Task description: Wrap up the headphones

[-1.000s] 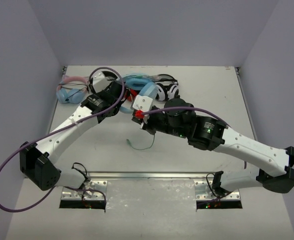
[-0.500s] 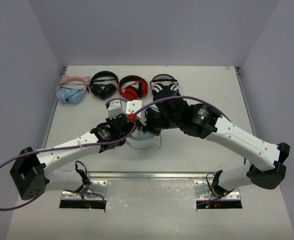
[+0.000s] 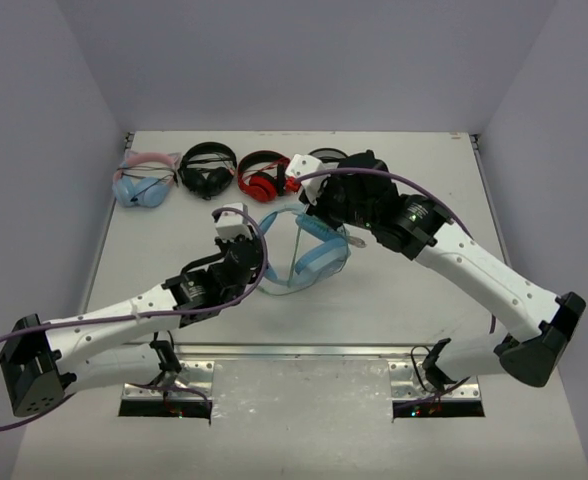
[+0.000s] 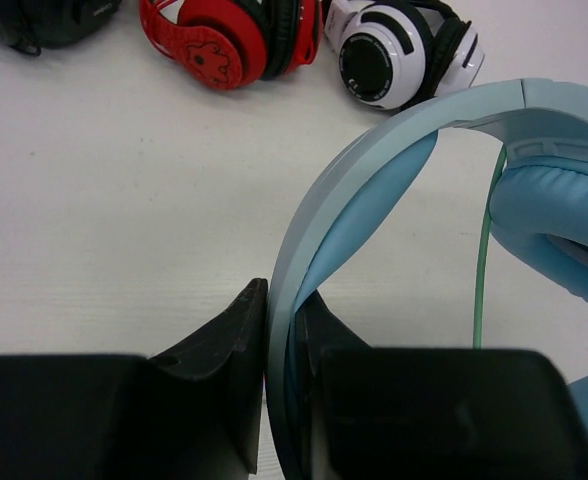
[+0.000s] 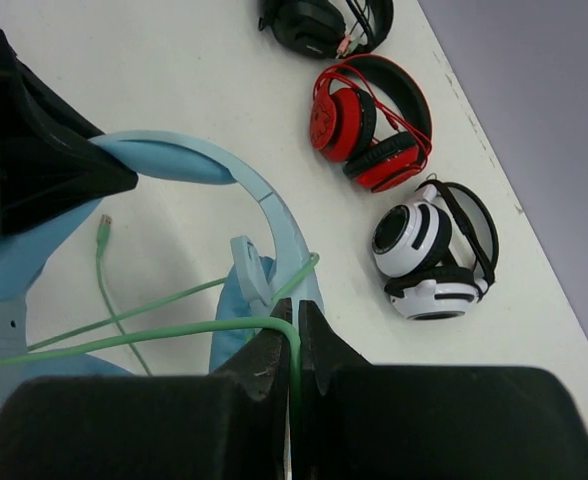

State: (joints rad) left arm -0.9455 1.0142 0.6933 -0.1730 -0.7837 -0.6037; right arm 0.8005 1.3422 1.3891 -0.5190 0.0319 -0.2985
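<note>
The light-blue headphones (image 3: 314, 256) are held up over the middle of the table. My left gripper (image 4: 286, 335) is shut on the headband (image 4: 394, 130), pinching it edge-on, with a padded blue ear cup (image 4: 554, 215) at the right. In the top view the left gripper (image 3: 262, 264) sits at the headband's left side. My right gripper (image 5: 296, 335) is shut on the thin pale-green cable (image 5: 154, 335), just behind the other ear cup (image 5: 236, 310). The cable's plug end (image 5: 104, 225) hangs loose. The right gripper (image 3: 319, 214) is at the far side of the headphones.
A row of other headphones lies at the back: a pale-blue pair with pink cat ears (image 3: 142, 183), a black pair (image 3: 208, 168), a red pair (image 3: 265, 176) and a white-and-black pair (image 5: 434, 250), mostly hidden under my right arm in the top view. Walls close three sides.
The left gripper has come away from the back row, bringing the blue headphones to the middle of the table. The left arm drew nearer; the right gripper then moved back with the cable.
</note>
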